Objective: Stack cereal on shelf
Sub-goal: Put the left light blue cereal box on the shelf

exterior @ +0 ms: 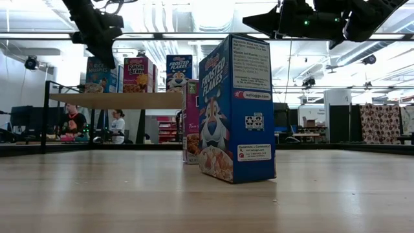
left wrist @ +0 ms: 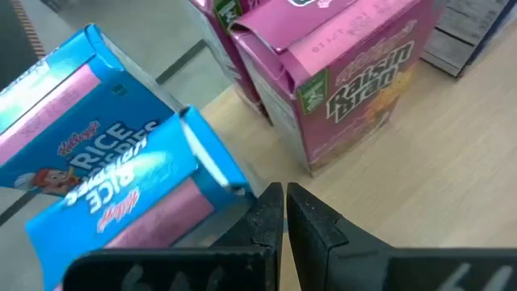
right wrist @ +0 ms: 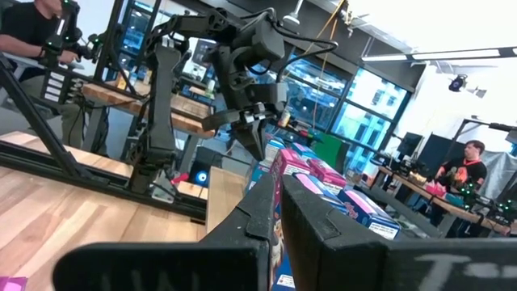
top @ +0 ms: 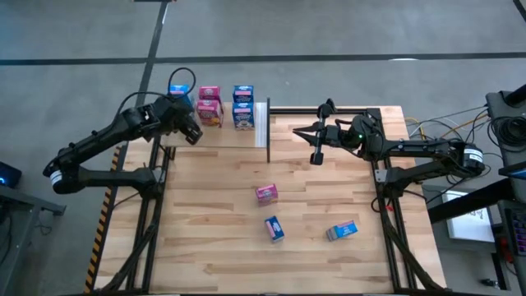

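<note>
Both tools hover near the pale light-wood shelf [top: 246, 136], neither holding a box.

The left tool [top: 191, 131], fingers together, hangs just above the shelf beside a blue Rice Krispies cereal box [left wrist: 113, 170]. The right tool [top: 316, 156], fingers together, is over the plank worktop [top: 214, 230] past the shelf's white strip. Six small cardboard boxes seem to stand on the shelf, though stacking hides some: blue [top: 243, 107] and pink [top: 209, 105]. Three lie on the worktop: one pink [top: 265, 193], two blue [top: 274, 228] [top: 342, 231].
</note>
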Motion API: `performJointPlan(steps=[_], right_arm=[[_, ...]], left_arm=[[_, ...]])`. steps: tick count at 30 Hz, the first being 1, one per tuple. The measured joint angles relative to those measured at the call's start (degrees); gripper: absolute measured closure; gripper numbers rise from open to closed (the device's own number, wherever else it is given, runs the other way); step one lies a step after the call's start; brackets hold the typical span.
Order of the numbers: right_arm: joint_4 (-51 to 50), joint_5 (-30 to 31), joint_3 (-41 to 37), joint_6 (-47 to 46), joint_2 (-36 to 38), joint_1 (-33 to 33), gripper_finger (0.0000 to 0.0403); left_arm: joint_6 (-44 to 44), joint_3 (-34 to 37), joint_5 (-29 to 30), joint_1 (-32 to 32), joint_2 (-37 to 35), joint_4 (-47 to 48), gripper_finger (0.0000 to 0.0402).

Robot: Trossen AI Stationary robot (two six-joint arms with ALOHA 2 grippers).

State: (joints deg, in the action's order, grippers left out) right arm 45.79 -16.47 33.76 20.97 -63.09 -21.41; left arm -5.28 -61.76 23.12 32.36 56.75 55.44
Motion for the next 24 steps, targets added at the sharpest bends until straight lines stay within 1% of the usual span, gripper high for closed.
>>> performJointPlan(steps=[14, 19, 24], right_arm=[[0.0, 0.0, 0.0, 0.1, 0.0, 0.0, 0.039], [0.0, 0.0, 0.0, 0.1, 0.0, 0.0, 0.039], [0.0, 0.0, 0.0, 0.2, 0.0, 0.0, 0.039]], left_arm=[[-3.3, 0.0, 0.5, 0.0, 0.2, 0.0, 0.04], [-4.7, 0.0, 2.8, 0.0, 0.2, 0.2, 0.04], [-4.7, 0.0, 2.9, 0.0, 0.2, 0.3, 0.04]])
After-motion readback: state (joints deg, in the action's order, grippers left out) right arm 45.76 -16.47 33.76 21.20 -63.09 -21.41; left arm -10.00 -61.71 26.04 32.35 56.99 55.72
